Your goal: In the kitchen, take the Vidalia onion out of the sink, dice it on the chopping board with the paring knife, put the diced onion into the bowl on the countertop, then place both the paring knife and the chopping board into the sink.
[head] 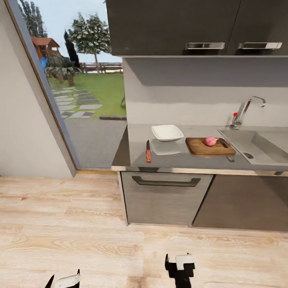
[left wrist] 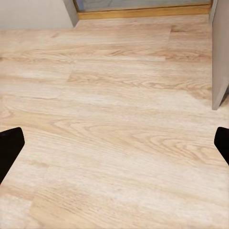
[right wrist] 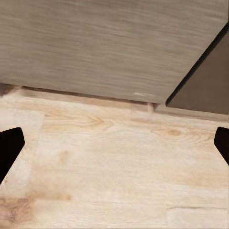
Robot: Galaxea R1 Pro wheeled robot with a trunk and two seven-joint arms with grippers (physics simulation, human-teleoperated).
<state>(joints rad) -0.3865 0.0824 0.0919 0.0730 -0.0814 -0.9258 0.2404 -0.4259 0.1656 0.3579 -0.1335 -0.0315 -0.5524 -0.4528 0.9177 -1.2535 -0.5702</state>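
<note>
On the grey countertop (head: 136, 158) lies the brown chopping board (head: 200, 149) with the pinkish Vidalia onion (head: 211, 141) resting whole on it. Left of the board sits the white square bowl (head: 167, 132). The paring knife (head: 148, 151) with its orange-red handle lies near the counter's front edge, left of the bowl. The steel sink (head: 260, 146) with its chrome tap (head: 246, 110) is right of the board. My left gripper (left wrist: 114, 145) hangs low over the wooden floor, open and empty. My right gripper (right wrist: 114, 145) is open too, facing the base of the cabinet front.
A drawer with a long handle (head: 166, 182) is below the bowl. Wall cabinets (head: 192, 26) hang over the counter. A glass door (head: 86, 80) to the garden is at the left. Wooden floor (head: 80, 224) lies between me and the counter.
</note>
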